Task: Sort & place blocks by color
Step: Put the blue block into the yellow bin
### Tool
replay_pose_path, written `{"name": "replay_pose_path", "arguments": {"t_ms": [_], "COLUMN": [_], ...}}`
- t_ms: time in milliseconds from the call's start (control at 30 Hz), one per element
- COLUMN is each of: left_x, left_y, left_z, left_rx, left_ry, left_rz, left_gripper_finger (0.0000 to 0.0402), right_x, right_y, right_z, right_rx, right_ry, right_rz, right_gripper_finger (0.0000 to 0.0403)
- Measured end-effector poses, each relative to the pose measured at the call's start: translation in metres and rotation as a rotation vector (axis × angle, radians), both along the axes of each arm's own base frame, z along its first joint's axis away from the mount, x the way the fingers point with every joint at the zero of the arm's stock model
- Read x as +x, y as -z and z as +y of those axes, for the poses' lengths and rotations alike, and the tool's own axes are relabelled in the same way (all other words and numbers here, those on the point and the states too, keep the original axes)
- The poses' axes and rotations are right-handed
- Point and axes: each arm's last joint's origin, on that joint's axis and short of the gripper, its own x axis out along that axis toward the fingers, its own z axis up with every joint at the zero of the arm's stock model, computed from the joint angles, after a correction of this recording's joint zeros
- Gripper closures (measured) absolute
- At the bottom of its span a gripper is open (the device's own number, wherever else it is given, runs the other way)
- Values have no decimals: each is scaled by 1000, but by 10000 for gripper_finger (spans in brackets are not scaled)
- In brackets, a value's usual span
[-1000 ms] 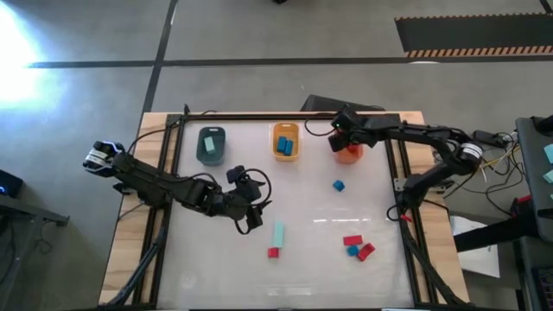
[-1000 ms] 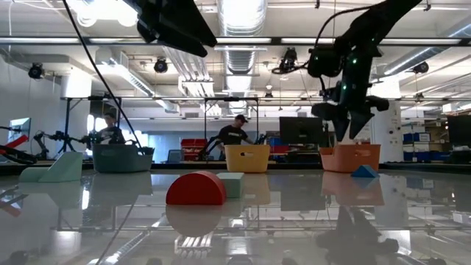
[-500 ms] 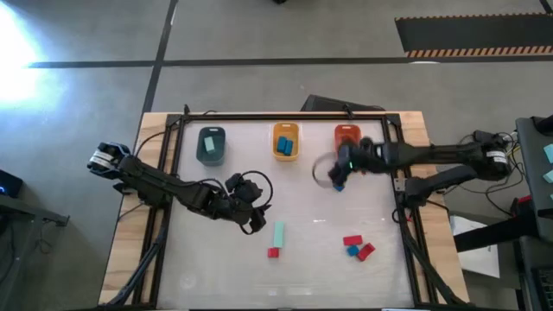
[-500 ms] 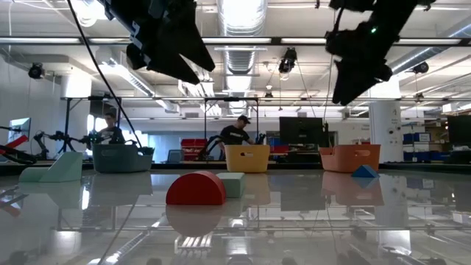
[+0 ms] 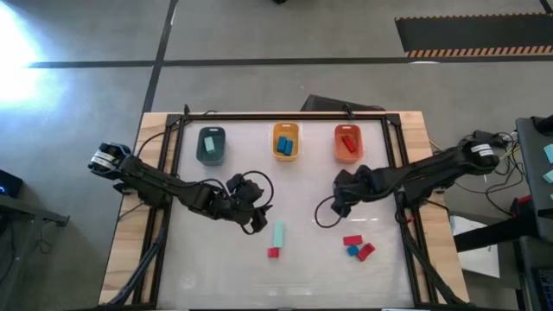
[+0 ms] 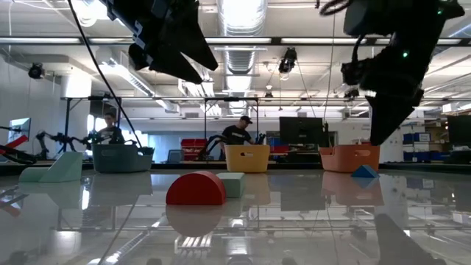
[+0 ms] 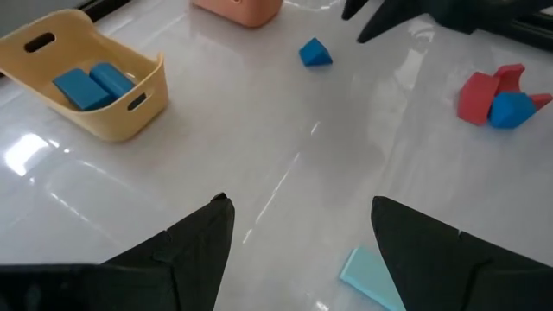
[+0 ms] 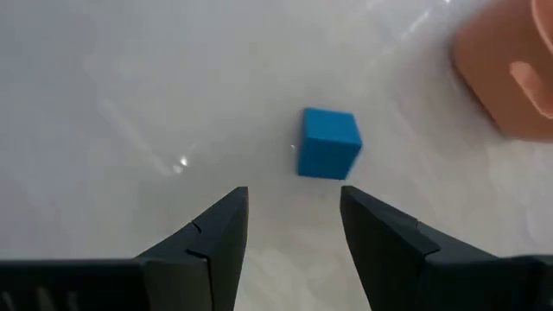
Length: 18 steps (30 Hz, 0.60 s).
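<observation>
Along the table's far edge stand three trays: dark teal tray point(image 5: 211, 145) holding one pale mint block, yellow-orange tray point(image 5: 286, 142) holding two blue blocks point(image 7: 89, 83), orange-red tray point(image 5: 347, 142) holding one red block point(image 5: 348, 142).

Loose stock on the white table point(image 5: 302, 268):
- One blue triangular prism, alone near the orange-red tray, lying flat on the surface and touching nothing. In the high view it is hidden under the right arm.
- One pale mint bar point(image 5: 278, 232), at mid-table toward the near edge.
- One small red block point(image 5: 273, 252), just beside the near end of the mint bar.
- One cluster point(image 5: 357, 246) at the near right: two red blocks with one blue block between them, touching.

Arms:
- Right gripper point(image 8: 292, 226): over the table's right half, between the orange-red tray and the red-and-blue cluster. Fingers point(image 8: 212, 238) spread apart with nothing between them; the blue prism sits just ahead of the tips, clear of both.
- Left gripper point(image 7: 298, 233): over the table's left-centre, raised off the surface, beside the pale mint bar. Fingers point(image 7: 194, 246) wide apart and empty; the mint bar lies near one fingertip, not touched.

Background, low view: a workshop room with people at benches beyond the table.
</observation>
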Motion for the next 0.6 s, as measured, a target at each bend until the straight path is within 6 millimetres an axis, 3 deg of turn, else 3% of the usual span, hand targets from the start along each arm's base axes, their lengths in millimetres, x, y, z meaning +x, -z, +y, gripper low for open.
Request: {"name": "replay_pose_path", "arguments": {"t_ms": [233,367,600], "left_x": [0,0,-2], "left_y": [-3,-4,-9], "left_z": [3,5,7], "left_rx": [45,63,95], "left_ry": [15,-3,14], "left_rz": [5,-1,-2], "left_gripper_finger": [143,143,143], "right_x": [8,12,15], "right_y": [13,22,26], "right_z": [-9,-14,-15], "right_rx": [-15,-107,-110], "right_ry": [54,68,101], "right_rz": [45,74,73], "right_gripper_finger": [227,228,283]}}
